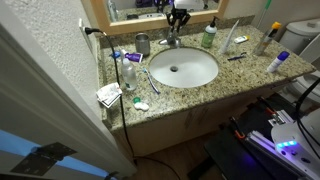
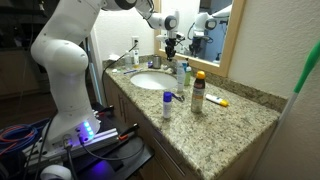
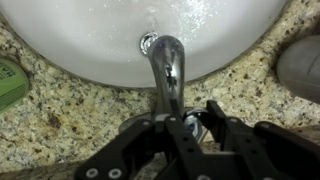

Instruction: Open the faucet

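Note:
The faucet [image 1: 173, 40] is a small silvery tap at the back rim of the white oval basin [image 1: 195, 70], and it also shows in an exterior view [image 2: 168, 61]. In the wrist view its curved spout [image 3: 167, 70] reaches over the basin [image 3: 90, 35] towards the drain. My gripper [image 3: 195, 122] comes straight down on it, with both black fingers close either side of the shiny lever handle at the tap's base, apparently touching it. The gripper shows above the tap in both exterior views [image 1: 177, 18] [image 2: 170, 42].
A cylindrical metal cup [image 1: 142, 43] stands beside the tap and a green bottle [image 1: 209, 35] on its other side. Bottles [image 2: 198, 92] and small toiletries are scattered on the granite counter [image 1: 245, 72]. A mirror is directly behind the gripper.

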